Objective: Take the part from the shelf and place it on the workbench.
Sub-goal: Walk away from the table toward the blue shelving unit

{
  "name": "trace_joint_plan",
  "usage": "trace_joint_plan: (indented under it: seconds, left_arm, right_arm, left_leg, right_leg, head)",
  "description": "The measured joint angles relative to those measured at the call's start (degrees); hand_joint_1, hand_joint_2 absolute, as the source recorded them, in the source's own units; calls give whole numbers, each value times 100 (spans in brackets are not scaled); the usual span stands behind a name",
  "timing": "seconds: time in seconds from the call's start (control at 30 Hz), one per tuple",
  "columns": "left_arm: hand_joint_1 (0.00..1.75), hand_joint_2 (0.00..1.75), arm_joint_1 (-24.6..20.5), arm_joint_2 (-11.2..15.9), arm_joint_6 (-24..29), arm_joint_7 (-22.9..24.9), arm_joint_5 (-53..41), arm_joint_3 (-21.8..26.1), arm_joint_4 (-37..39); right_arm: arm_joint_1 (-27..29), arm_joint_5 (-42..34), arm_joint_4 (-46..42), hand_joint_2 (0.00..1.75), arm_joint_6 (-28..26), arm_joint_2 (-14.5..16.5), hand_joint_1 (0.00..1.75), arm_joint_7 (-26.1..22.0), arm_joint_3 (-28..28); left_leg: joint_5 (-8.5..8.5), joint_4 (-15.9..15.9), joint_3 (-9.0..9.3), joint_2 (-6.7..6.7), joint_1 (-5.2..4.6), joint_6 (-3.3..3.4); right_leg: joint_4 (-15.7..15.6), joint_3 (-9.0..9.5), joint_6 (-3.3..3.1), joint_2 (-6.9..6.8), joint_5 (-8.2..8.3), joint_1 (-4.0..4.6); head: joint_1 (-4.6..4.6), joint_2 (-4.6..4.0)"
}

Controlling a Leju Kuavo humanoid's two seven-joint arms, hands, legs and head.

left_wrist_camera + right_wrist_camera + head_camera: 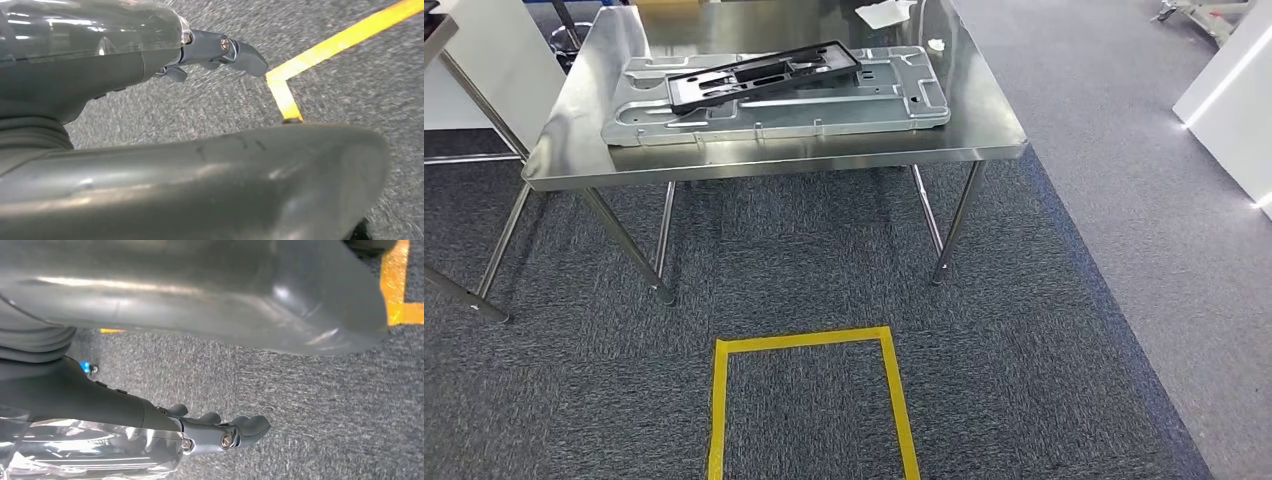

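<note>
So the stainless steel bench [574,165] sits right ahead in the head view, and the parts are already on it. There's a big flat silver metal panel [844,110] lying across the middle of the bench, its long side running close along the near edge. On top of that lies a black plastic frame [764,75], flat but skewed at an angle, covering more of the panel's left half and reaching up toward the far side. Frame and panel are touching, one stacked on the other. Near the bench's far right corner there's a white crumpled thing [886,14], can't tell what it is, and a small white bit [936,44] just beside the right edge.

On the grey carpet in front of the bench there's a yellow tape rectangle [804,340] marked on the floor.

The left hand [210,55] hangs over the carpet near a corner of the yellow tape; its fingers [247,56] are loosely stretched out with nothing in them. The right hand [215,432] looks much the same, fingers [250,427] slightly curved, apart from anything, holding nothing, carpet underneath.

A white cabinet or wall piece [1234,100] stands off to the right, well apart from the bench, and another table's leg [494,255] pokes in at left.
</note>
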Motion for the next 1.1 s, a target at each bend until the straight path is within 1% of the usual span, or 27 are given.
trace_joint_plan:
  seconds: [0.03, 0.1, 0.13, 0.17, 0.2, 0.23, 0.27, 0.3, 0.33, 0.4, 0.47, 0.5, 0.53, 0.6, 0.63, 0.67, 0.7, 0.73, 0.77, 0.8, 0.83, 0.87, 0.9, 0.97, 1.0, 1.03, 1.1]
  left_arm:
    - [0, 0, 7, -4, -29, -18, -1, -1, 0]
    - [0, 0, 20, -10, -67, -55, 14, -1, 0]
    - [0, 0, 28, -14, -77, -64, 27, 0, 0]
    - [0, 0, 34, -18, -85, -65, 38, 0, 0]
    - [0, 0, 38, -21, -86, -57, 45, 1, 0]
    - [0, 0, 38, -25, -81, -48, 49, 1, 0]
    - [0, 0, 37, -29, -64, -39, 59, 1, 0]
    - [0, 0, 34, -38, -29, -33, 74, 1, 0]
    - [0, 0, 33, -45, 19, -31, 98, 2, 1]
    - [0, 0, 31, -55, 143, -26, 163, 9, 2]
    - [0, 0, 33, -48, 297, -7, 254, 29, 6]
    - [0, 0, 36, -42, 396, 0, 320, 49, 13]
    - [0, 0, 42, -36, 501, -5, 392, 81, 20]
    - [0, 0, 66, -29, 707, -74, 543, 170, 38]
    - [0, 0, 83, -25, 794, -142, 616, 223, 45]
    - [0, 0, 101, -18, 867, -237, 688, 277, 50]
    - [0, 0, 116, -10, 923, -361, 761, 336, 54]
    - [0, 0, 126, -1, 965, -512, 832, 403, 60]
    - [0, 0, 134, 11, 984, -683, 887, 473, 68]
    - [0, 0, 138, 25, 985, -854, 926, 535, 78]
    - [0, 0, 140, 38, 964, -1030, 951, 587, 87]
    - [0, 0, 143, 50, 929, -1193, 963, 625, 93]
    - [0, 0, 144, 60, 888, -1337, 979, 656, 100]
    - [0, 0, 147, 76, 797, -1602, 1021, 722, 126]
    - [0, 0, 149, 85, 755, -1701, 1045, 752, 148]
    - [0, 0, 153, 93, 716, -1773, 1073, 780, 174]
    - [0, 0, 168, 109, 651, -1807, 1109, 828, 246]
  right_arm:
    - [-2, 15, 0, 0, -8, 0, 0, 15, 2]
    - [-6, 27, 0, 0, -30, 0, 0, 61, 3]
    - [-5, 31, 1, 0, -39, 0, 0, 86, 3]
    - [-3, 35, 1, 0, -44, 1, 0, 107, 3]
    - [-2, 43, 2, 0, -45, 3, 0, 125, 3]
    - [-6, 51, 2, 0, -43, 4, 0, 143, 3]
    - [-17, 61, 2, 0, -39, 6, 0, 159, 3]
    - [-36, 75, 2, 0, -32, 8, 0, 179, 3]
    - [-56, 92, 2, 0, -25, 18, 0, 200, 4]
    - [-84, 139, 2, 0, -9, 46, 0, 242, 11]
    - [-90, 208, 2, 0, 14, 106, 0, 296, 37]
    - [-95, 257, 2, 0, 28, 144, 0, 332, 59]
    - [-102, 309, 2, 0, 42, 188, 0, 371, 88]
    - [-113, 403, 2, 0, 57, 267, 0, 453, 151]
    - [-116, 432, 2, 0, 60, 306, 0, 496, 178]
    - [-118, 449, 2, 0, 62, 344, 0, 539, 197]
    - [-122, 456, 2, 0, 62, 380, 0, 583, 210]
    - [-129, 453, 2, 0, 64, 418, 0, 624, 219]
    - [-138, 441, 2, 0, 67, 453, 0, 658, 225]
    - [-152, 416, 2, 0, 70, 484, 0, 681, 227]
    - [-166, 381, 2, 0, 74, 508, 0, 692, 227]
    - [-176, 344, 2, 0, 78, 524, 0, 697, 226]
    - [-182, 304, 2, 0, 80, 538, 0, 697, 222]
    - [-176, 225, 2, 0, 85, 558, 0, 693, 195]
    - [-171, 180, 2, 0, 90, 572, 0, 692, 173]
    - [-169, 136, 2, 0, 96, 585, 0, 687, 147]
    - [-165, 31, 2, 0, 110, 612, 0, 646, 87]
  left_leg:
    - [16, -19, 0, 25, -1, 39]
    - [19, -20, -12, 70, -27, 75]
    - [17, -18, -14, 93, -41, 82]
    - [14, -16, -11, 114, -53, 86]
    - [11, -15, -3, 132, -64, 87]
    - [6, -14, 8, 149, -74, 85]
    - [-1, -14, 20, 166, -83, 80]
    - [-13, -6, 27, 183, -102, 64]
    - [-22, -1, 28, 199, -113, 43]
    - [-34, 2, 27, 235, -125, -13]
    - [-70, 26, 29, 234, -118, -79]
    - [-153, 130, -8, 198, -111, -116]
    - [-299, 348, -98, 150, -102, -151]
    - [-696, 1094, -432, 83, -70, -204]
    - [-830, 1453, -598, 76, -57, -223]
    - [-855, 1654, -695, 75, -46, -238]
    - [-756, 1625, -687, 75, -36, -247]
    - [-555, 1354, -567, 70, -25, -248]
    - [-322, 928, -377, 38, -14, -241]
    - [-154, 517, -198, -10, -11, -227]
    - [-48, 215, -72, -55, -12, -204]
    - [-16, 57, -13, -94, -17, -175]
    - [-28, 29, -10, -103, -28, -144]
    - [10, 3, -4, -68, -24, -61]
    - [31, -18, 1, -44, -17, -16]
    - [50, -39, 3, -17, -10, 23]
    - [57, -44, -11, 39, -17, 60]
  right_leg:
    - [261, -119, 13, -41, -160, -7]
    - [1020, -480, 28, -85, -529, -10]
    - [1333, -628, 32, -87, -629, -10]
    - [1458, -688, 30, -90, -618, -9]
    - [1346, -632, 16, -99, -496, -8]
    - [1026, -470, -8, -122, -301, -3]
    - [600, -258, -44, -172, -111, 9]
    - [223, -73, -80, -232, 23, 32]
    - [-27, 44, -108, -272, 92, 55]
    - [-160, 85, -142, -280, 103, 95]
    - [-199, 90, -187, -231, 133, 72]
    - [-222, 96, -217, -215, 149, 56]
    - [-241, 102, -245, -202, 164, 37]
    - [-244, 91, -274, -166, 170, 36]
    - [-241, 87, -277, -139, 170, 38]
    - [-239, 88, -277, -109, 169, 39]
    - [-235, 94, -275, -79, 168, 38]
    - [-231, 105, -270, -47, 165, 36]
    - [-225, 113, -260, -17, 159, 35]
    - [-210, 115, -240, 10, 151, 44]
    - [-199, 108, -214, 34, 149, 51]
    - [-191, 96, -184, 51, 150, 57]
    - [-188, 85, -150, 66, 156, 61]
    - [-169, 71, -81, 63, 144, 45]
    - [-78, 31, -53, 28, 74, 40]
    - [120, -60, -30, -14, -60, 34]
    - [823, -395, -2, -81, -442, 29]
  head:
    - [0, 0]
    - [-1, 0]
    - [-1, 0]
    - [-1, 0]
    - [-1, 0]
    - [-1, 0]
    - [-1, 0]
    - [-1, 0]
    - [-1, 0]
    - [-1, -1]
    - [-1, -1]
    - [-1, -1]
    - [-1, 0]
    - [-1, -1]
    - [-1, -1]
    - [-1, -1]
    - [-1, -1]
    - [-1, -1]
    - [-1, -1]
    - [-1, -1]
    - [-1, -1]
    - [-1, -1]
    - [-1, -1]
    - [-1, -1]
    - [-1, -1]
    - [-1, -1]
    - [-1, 0]
